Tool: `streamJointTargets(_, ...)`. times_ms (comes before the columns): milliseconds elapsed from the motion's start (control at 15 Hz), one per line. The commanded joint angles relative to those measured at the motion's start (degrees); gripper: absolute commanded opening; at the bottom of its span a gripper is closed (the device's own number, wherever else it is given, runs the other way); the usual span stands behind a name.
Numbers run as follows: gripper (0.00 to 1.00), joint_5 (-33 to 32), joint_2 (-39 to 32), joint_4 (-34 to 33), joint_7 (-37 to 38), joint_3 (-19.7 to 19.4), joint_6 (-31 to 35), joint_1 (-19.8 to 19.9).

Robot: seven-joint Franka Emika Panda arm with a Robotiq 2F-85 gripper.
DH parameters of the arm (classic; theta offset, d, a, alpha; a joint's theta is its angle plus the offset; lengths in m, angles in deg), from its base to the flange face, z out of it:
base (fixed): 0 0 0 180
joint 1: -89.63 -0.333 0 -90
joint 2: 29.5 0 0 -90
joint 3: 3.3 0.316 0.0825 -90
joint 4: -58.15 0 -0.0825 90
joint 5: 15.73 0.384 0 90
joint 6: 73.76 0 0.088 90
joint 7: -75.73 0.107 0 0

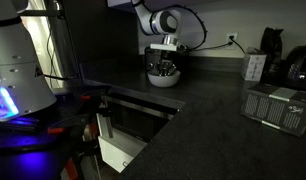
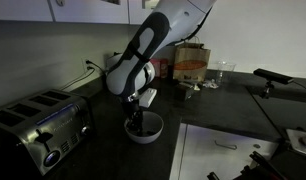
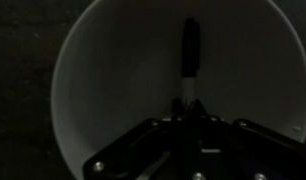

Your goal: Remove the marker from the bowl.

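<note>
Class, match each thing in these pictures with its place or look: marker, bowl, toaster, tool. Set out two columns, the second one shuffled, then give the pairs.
Column one:
1. marker
2. bowl
3. toaster
4. tool

Column two:
A. silver, standing on the counter apart from the bowl
B. reaching down into the bowl from above
C. dark, lying inside the bowl
D. white and round, on the dark counter

Pairs: 1-C, 2-D, 3-A, 4-B.

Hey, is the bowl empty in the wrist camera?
No, a dark marker lies inside the white bowl, running across its floor.
</note>
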Motion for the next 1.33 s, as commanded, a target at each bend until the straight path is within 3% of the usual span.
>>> streamJointTargets(0, 0.03, 0.81, 3.03, 1.87, 0.72, 0.76, 0.82, 1.07)
streamJointTargets(467, 0.03, 5.58, 12.40, 7.21, -0.80, 1.83, -0.70, 4.15)
streamJointTargets(733, 0.03, 13.64, 17.63, 9.54, -0.89, 1.40, -0.01, 7.85)
streamJointTargets(933, 0.03, 15.56, 19.07, 9.72, 3.15, -1.30, 2.14, 9.28)
streamJointTargets(1267, 0.03, 12.92, 16.75, 7.80, 12.32, -7.46, 6.33, 10.62)
